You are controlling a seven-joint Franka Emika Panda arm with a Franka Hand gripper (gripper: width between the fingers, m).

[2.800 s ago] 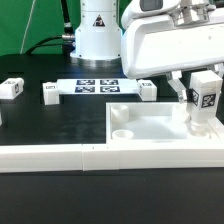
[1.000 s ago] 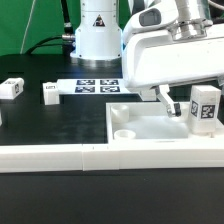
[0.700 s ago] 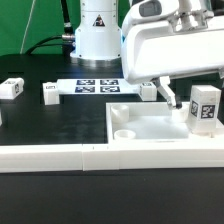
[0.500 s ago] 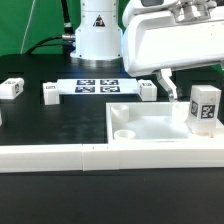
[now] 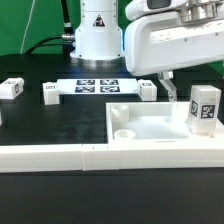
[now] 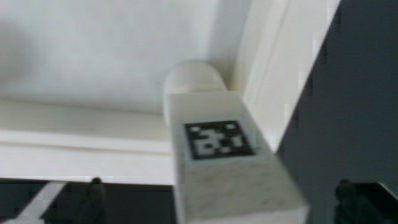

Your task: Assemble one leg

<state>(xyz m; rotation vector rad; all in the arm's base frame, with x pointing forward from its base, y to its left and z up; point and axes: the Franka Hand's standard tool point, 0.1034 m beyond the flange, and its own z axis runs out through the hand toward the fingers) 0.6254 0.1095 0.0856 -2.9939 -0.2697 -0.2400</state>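
Note:
The leg (image 5: 204,108), a small white block with a black-and-white tag, stands upright in the near right corner of the white tray-like piece (image 5: 150,127) at the exterior view's right. My gripper (image 5: 188,82) is open above it, and one dark finger (image 5: 167,88) hangs to the leg's left, clear of it. In the wrist view the leg (image 6: 217,140) rises between my two fingertips (image 6: 54,205), with a gap on each side. The gripper (image 6: 210,205) holds nothing.
Three more white leg blocks lie on the black table (image 5: 11,88), (image 5: 50,93), (image 5: 147,89). The marker board (image 5: 97,87) lies at the back. A long white rail (image 5: 70,157) runs along the front. The robot base (image 5: 97,30) stands behind.
My gripper has let go of the leg. The leg stays standing in the tray's corner.

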